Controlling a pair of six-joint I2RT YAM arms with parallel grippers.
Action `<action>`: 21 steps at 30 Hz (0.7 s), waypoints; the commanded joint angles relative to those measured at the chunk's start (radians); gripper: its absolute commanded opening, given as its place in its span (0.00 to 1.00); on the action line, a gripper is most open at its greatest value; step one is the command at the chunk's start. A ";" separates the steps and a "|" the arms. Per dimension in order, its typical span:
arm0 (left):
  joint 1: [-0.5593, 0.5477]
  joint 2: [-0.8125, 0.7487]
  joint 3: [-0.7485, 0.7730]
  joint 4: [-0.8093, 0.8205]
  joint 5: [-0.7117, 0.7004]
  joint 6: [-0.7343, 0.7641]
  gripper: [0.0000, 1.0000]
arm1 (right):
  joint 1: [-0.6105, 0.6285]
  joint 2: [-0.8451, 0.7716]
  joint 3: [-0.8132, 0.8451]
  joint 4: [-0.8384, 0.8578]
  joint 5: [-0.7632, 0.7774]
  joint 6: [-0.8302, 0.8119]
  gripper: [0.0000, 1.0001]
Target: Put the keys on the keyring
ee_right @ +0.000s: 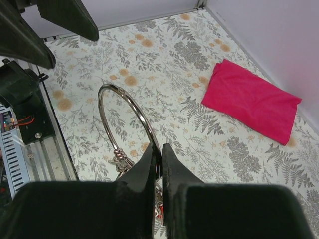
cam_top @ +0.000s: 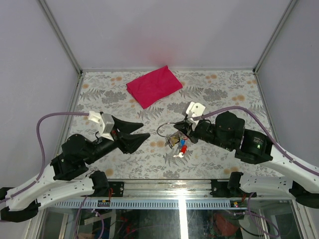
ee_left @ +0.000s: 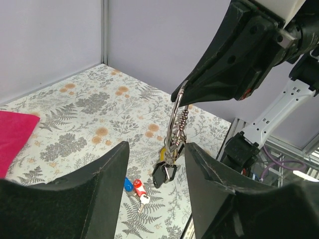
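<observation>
1. Top external view: the floral table (cam_top: 224,99) carries a magenta cloth (cam_top: 153,85) at far centre.
2. Right gripper (cam_top: 176,128) is clenched on the keyring (cam_top: 167,130), holding it upright at mid-table.
3. Left gripper (cam_top: 144,129), fingers parted, grasps nothing and sits left of the ring.
4. Red and blue keys (cam_top: 182,147) lie just near of the ring.

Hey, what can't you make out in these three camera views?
1. Right wrist: keys mostly hidden behind the right gripper.
2. Top view: too small to tell whether the keys are threaded on the keyring.
3. Left wrist: keyring's top hidden by the right gripper.
</observation>
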 commanded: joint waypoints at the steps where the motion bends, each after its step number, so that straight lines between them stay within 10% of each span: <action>1: -0.003 0.051 0.066 -0.018 0.038 0.050 0.51 | 0.000 0.023 0.086 -0.001 -0.040 0.004 0.00; 21: -0.003 0.321 0.373 -0.325 0.133 0.234 0.59 | 0.000 0.064 0.098 -0.018 -0.152 -0.164 0.00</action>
